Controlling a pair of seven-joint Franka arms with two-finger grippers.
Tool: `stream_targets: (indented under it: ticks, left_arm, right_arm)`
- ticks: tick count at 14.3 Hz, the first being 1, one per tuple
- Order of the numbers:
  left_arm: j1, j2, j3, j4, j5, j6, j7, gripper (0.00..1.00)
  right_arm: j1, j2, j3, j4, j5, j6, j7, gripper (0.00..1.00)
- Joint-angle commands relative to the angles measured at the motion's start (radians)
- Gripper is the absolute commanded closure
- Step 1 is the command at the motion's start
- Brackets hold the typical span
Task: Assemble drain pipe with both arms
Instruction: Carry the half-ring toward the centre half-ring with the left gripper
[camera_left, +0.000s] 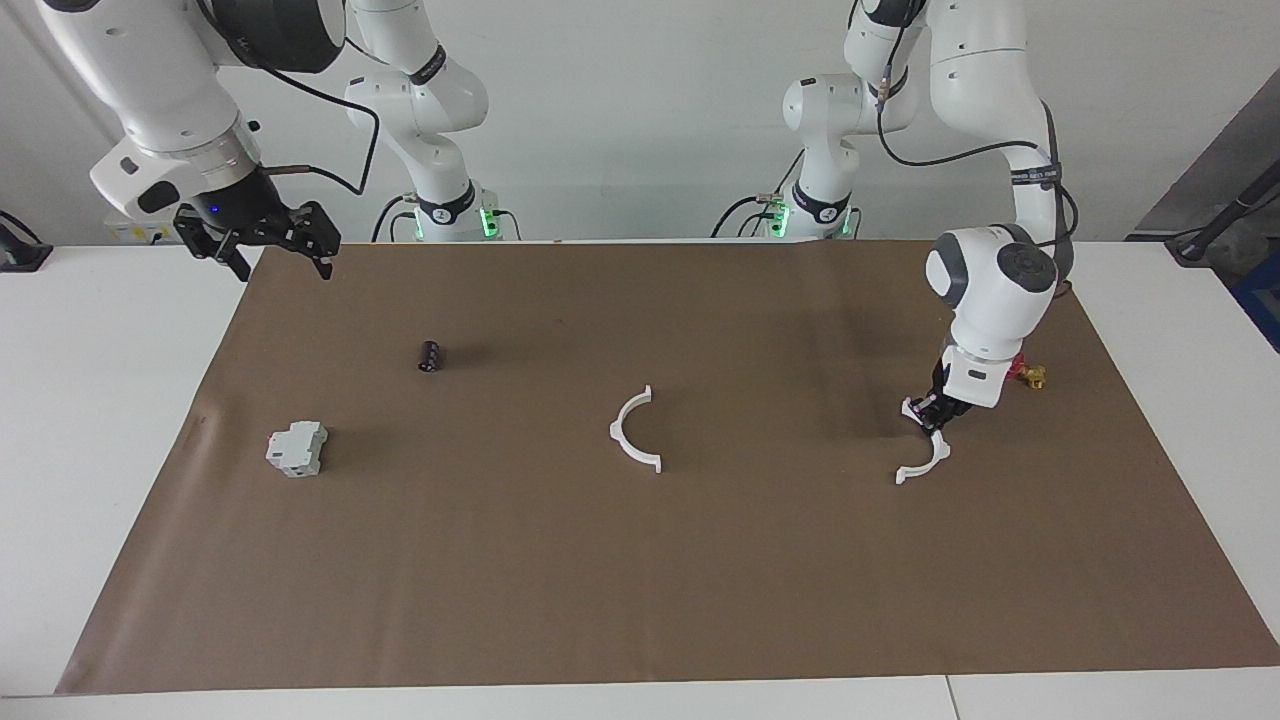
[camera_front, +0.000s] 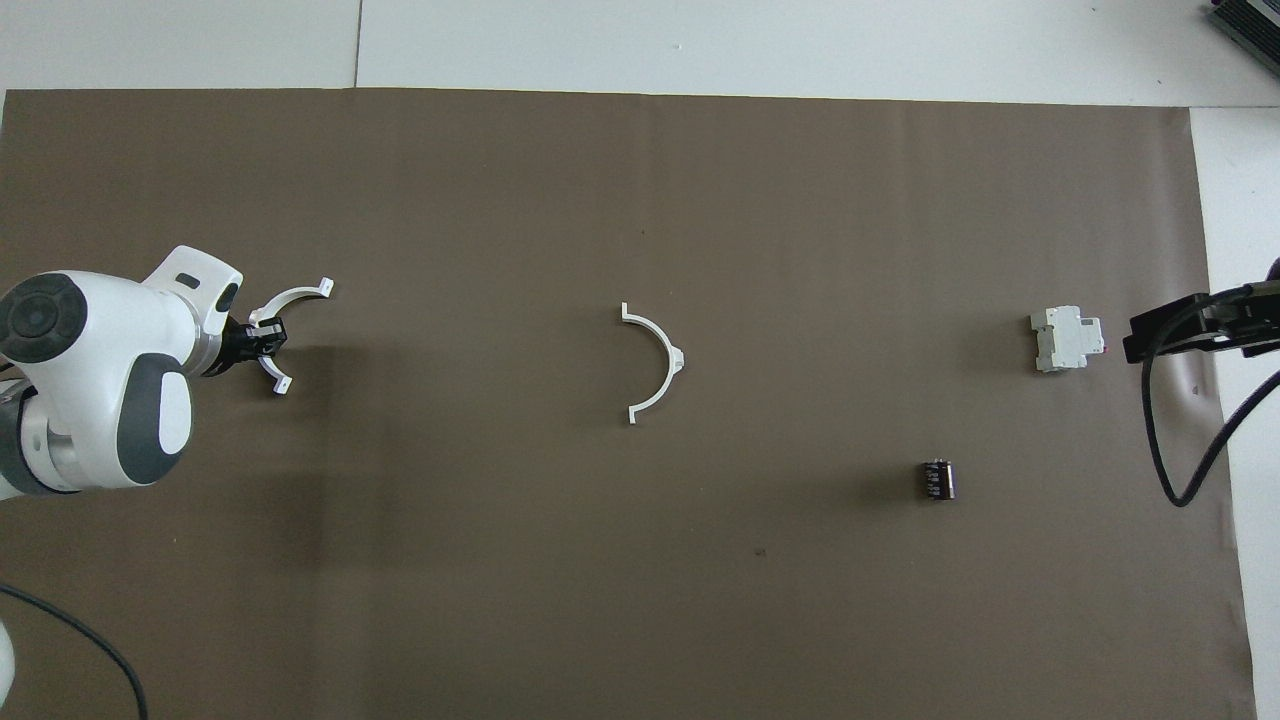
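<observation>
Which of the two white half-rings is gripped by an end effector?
The thin white plastic half-ring toward the left arm's end, pinched by the left end effector; the middle half-ring lies free.

Light: bright, even, from overhead.
Shadows: soft, faint, beside the grey block (camera_left: 297, 448) and black cylinder (camera_left: 429, 355).
Glare: mild on the white surface (camera_left: 110, 400).
Focus: sharp throughout, no blur.
Edges: no visible bending.
</observation>
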Motion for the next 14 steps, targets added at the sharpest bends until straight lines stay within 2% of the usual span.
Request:
stream_targets:
  ticks: [1, 6, 11, 13, 14]
  left_arm:
    - [-0.088, -0.011, 0.007, 0.096, -0.025, -0.115, -0.15, 1.0]
    - [-0.306, -0.009, 0.012, 0.103, -0.024, -0.089, -0.501, 1.0]
    - [-0.453, -0.003, 0.013, 0.104, -0.013, -0.043, -0.73, 1.0]
    - [-0.484, 0.032, 0.01, 0.141, -0.012, -0.026, -0.792, 1.0]
    - [-0.516, 0.086, 0.015, 0.18, -0.013, -0.027, -0.828, 1.0]
  right_arm:
    - [-0.004, -0.061, 0.008, -0.069, -0.02, 0.031, 0.004, 0.0]
    - [-0.004, -0.076, 0.008, -0.065, 0.007, 0.002, 0.004, 0.0]
    - [-0.004, -0.084, 0.008, -0.065, 0.046, -0.063, 0.005, 0.0]
    - [-0.004, -0.084, 0.006, -0.067, 0.046, -0.06, 0.005, 0.0]
    - [-0.004, -0.084, 0.006, -0.07, 0.044, -0.06, 0.007, 0.0]
